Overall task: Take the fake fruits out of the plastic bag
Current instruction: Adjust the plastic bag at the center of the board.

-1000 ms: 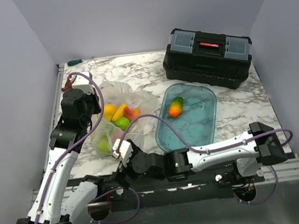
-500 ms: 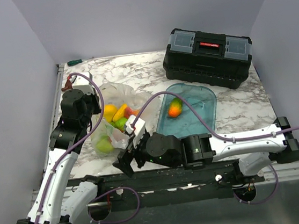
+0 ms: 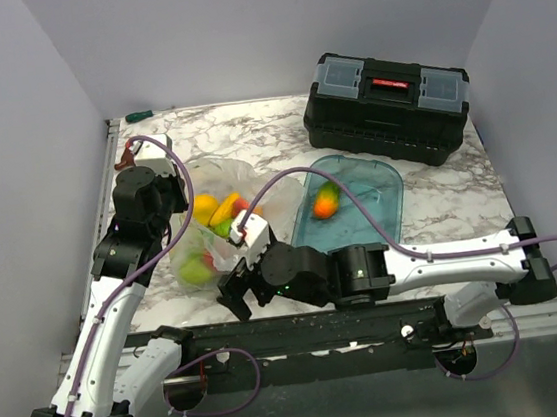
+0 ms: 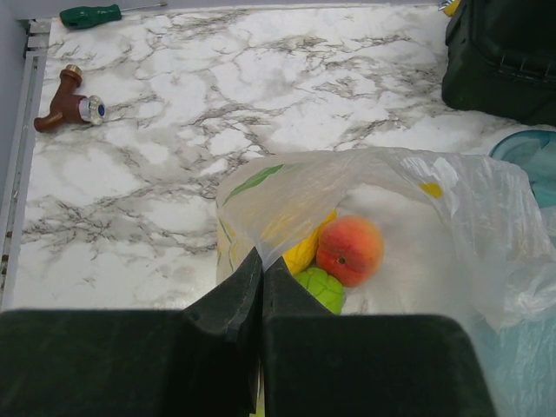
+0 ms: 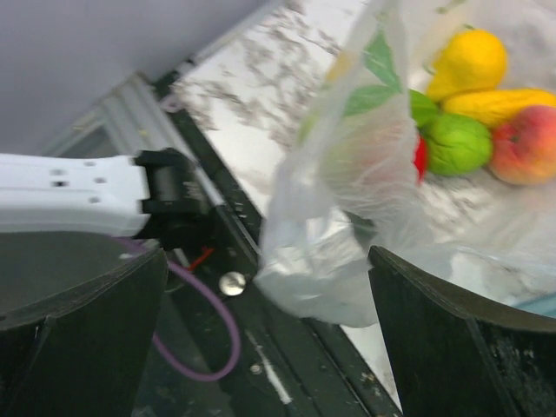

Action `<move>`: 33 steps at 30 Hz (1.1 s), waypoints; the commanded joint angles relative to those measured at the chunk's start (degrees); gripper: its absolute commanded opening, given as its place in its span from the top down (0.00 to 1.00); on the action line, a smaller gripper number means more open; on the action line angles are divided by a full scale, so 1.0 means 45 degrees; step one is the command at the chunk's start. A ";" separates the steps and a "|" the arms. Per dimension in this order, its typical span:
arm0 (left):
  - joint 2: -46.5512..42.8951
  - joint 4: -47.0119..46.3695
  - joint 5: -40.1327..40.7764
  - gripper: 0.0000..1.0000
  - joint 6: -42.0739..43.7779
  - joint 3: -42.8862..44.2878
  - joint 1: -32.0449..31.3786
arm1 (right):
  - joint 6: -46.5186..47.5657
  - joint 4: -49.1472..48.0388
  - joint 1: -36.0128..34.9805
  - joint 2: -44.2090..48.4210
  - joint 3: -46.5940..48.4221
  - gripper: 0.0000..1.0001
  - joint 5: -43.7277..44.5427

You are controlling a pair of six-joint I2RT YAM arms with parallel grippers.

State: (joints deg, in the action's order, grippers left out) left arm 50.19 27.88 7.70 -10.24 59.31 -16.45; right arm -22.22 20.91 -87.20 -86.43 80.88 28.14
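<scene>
A black toolbox (image 3: 386, 106) with grey lid compartments and a red latch stands at the far right of the marble-patterned table (image 3: 250, 136). Just in front of the toolbox lies a blue-tinted, see-through rounded rectangular tray (image 3: 372, 233). Well to the left of the toolbox, at the table's far edge, lies a green-handled screwdriver (image 4: 91, 15). A brown tap fitting (image 4: 68, 102) with a metal end lies equally far left of the toolbox, slightly nearer.

Pale lavender walls (image 3: 268, 28), white marble tabletop (image 3: 250, 131) with grey veins, black toolbox (image 3: 386, 106) at back, even light
</scene>
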 commanded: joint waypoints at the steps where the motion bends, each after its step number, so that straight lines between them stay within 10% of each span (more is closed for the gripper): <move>1: -0.0102 -0.0356 -0.0306 1.00 0.0186 -0.0095 0.0064 | 0.0431 -0.2313 0.0041 0.1222 -0.0408 0.00 -0.3114; 21: -0.0231 -0.0536 -0.0598 1.00 0.0147 -0.0240 0.0062 | 0.0922 -0.0642 0.2391 0.2255 0.0614 0.03 0.2749; 33: -0.0191 -0.0413 -0.0871 1.00 0.0147 -0.0111 0.0061 | 0.2140 0.0362 0.4063 -0.2412 0.2118 0.06 0.4792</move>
State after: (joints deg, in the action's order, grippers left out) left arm 50.09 27.05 5.43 -10.07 59.05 -16.45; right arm -16.21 18.35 -68.71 -91.31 87.92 43.29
